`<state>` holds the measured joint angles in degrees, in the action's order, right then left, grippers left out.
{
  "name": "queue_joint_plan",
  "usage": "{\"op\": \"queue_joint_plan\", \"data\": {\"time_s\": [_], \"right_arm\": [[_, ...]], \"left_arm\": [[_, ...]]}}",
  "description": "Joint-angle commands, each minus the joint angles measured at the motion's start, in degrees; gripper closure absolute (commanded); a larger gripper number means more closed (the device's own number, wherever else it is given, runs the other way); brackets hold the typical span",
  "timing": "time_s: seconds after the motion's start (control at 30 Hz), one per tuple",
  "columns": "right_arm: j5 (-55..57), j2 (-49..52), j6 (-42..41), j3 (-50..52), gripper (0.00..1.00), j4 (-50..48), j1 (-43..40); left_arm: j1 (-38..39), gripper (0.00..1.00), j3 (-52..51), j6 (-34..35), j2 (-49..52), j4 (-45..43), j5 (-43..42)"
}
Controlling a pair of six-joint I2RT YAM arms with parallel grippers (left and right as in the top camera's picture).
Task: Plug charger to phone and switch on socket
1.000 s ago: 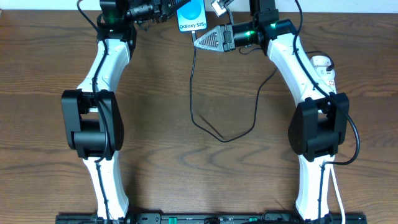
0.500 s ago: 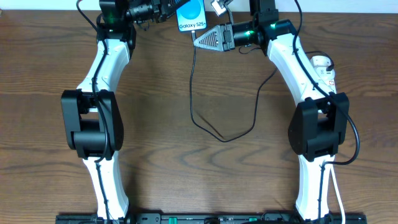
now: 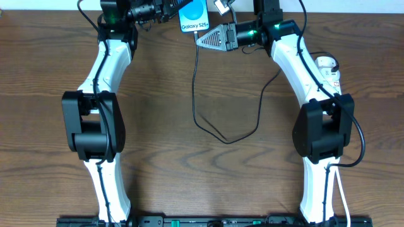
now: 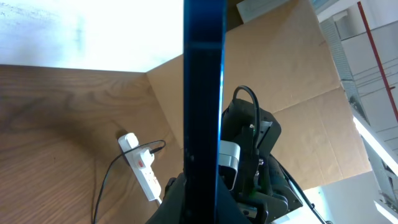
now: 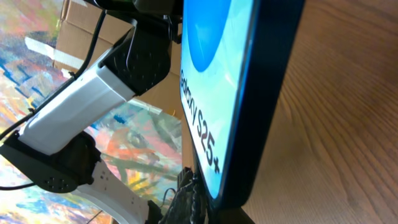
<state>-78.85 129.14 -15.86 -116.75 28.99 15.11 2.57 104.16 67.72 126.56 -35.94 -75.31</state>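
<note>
The phone [image 3: 194,17], its blue screen lit and reading "Galaxy S25+", is held up at the table's far edge by my left gripper [image 3: 173,11], which is shut on it. In the left wrist view the phone [image 4: 203,93] shows edge-on between the jaws [image 4: 202,208]. My right gripper [image 3: 199,40] sits at the phone's lower edge, shut on the charger's plug tip. The black charger cable [image 3: 196,82] hangs from there and loops over the table. In the right wrist view the phone [image 5: 230,93] fills the middle of the frame above the fingers [image 5: 202,199]. The white socket strip [image 3: 328,68] lies at the right, partly under my right arm.
The cable loop [image 3: 227,141] lies on the wood table's middle. The socket strip also shows in the left wrist view [image 4: 142,167], with cardboard panels [image 4: 298,93] behind the table. Both arm bases stand at the near edge.
</note>
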Motion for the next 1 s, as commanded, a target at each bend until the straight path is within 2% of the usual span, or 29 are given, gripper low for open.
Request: {"op": "queue_joint_plan", "data": {"time_s": [0.0, 0.63, 0.97], "right_arm": [[0.52, -1.44, -1.29, -0.5, 0.99, -2.47, -0.46], [2.56, -1.44, -1.31, -0.5, 0.98, -5.49, 0.0], [5.25, -1.44, -3.91, -0.5, 0.99, -6.05, 0.04]], "left_arm": [[0.39, 0.92, 1.07, -0.11, -1.2, -0.33, -5.33], [0.39, 0.93, 1.07, 0.31, -1.18, -0.33, -5.29], [0.39, 0.92, 1.07, 0.31, -1.2, -0.33, -5.38]]}}
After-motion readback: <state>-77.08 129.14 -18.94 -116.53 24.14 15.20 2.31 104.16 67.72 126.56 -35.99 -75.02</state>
